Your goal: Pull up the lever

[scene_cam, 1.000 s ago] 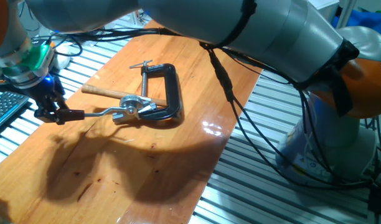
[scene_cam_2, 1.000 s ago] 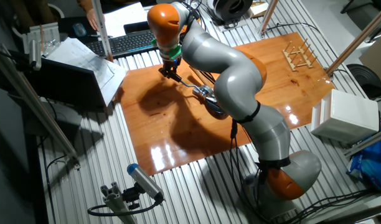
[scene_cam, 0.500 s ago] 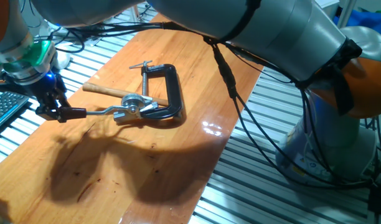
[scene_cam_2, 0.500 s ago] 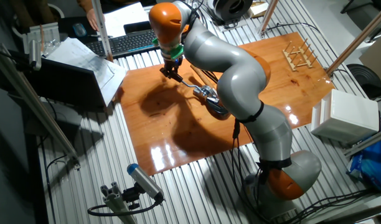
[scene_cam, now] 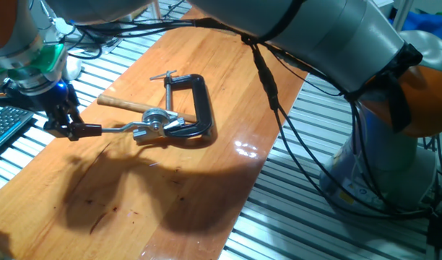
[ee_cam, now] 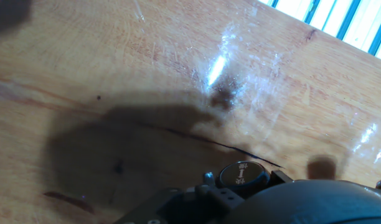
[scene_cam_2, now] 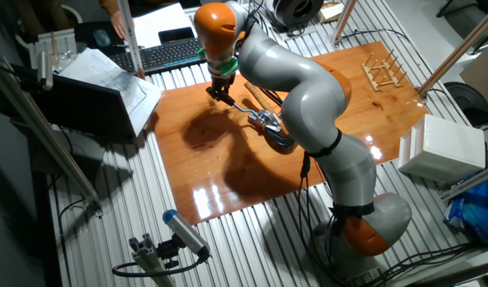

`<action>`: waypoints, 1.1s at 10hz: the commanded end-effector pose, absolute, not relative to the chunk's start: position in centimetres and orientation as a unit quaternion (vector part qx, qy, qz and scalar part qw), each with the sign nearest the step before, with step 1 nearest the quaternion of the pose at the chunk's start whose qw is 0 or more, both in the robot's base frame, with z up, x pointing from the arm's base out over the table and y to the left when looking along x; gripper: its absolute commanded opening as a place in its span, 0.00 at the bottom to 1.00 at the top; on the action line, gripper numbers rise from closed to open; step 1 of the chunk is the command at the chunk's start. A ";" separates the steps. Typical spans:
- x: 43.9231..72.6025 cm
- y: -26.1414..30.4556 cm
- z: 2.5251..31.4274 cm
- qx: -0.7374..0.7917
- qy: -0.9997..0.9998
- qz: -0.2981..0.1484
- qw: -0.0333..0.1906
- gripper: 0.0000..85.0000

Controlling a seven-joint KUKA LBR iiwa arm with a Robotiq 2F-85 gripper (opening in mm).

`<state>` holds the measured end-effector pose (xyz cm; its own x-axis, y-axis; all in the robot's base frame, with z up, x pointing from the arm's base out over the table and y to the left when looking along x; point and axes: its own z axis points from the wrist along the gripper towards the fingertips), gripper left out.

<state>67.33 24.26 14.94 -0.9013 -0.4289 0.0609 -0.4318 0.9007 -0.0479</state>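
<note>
- While the lever (scene_cam: 120, 130) lies low over the surface (scene_cam: 206, 188), left of centre in the frame, its thin silver arm runs from the small hub (scene_cam: 154, 120) out leftward to the knob, which sits inside the gripper (scene_cam: 71, 131); treat this as the start of the pull.
- The jaws look clamped on the knob end, and part of the knob shows between them and the silver arm, so you can see the grip.
- Lift in an arc about the hub, not straight up; a straight pull would likely drag the black C-clamp (scene_cam: 196, 108) that pins the assembly.
- Keep the wrist turning with the arm so the knob does not twist out.
- Go slowly: the bent metal may flex.
- The hand view shows mostly bare wood and shadow, so rely on the fixed views.
- Count: one lever, one hub, one C-clamp, one pale-handled hammer (scene_cam: 123, 105) lying behind the hub, one gripper.
- In the other fixed view, one small wooden rack (scene_cam_2: 382, 70) stands at the upper right.
</note>
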 end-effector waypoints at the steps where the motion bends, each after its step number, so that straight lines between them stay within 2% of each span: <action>1: 67.2 24.1 15.1 0.221 -0.975 0.028 0.024 0.00; 11: 67.2 23.9 15.3 0.221 -0.975 0.029 0.020 0.00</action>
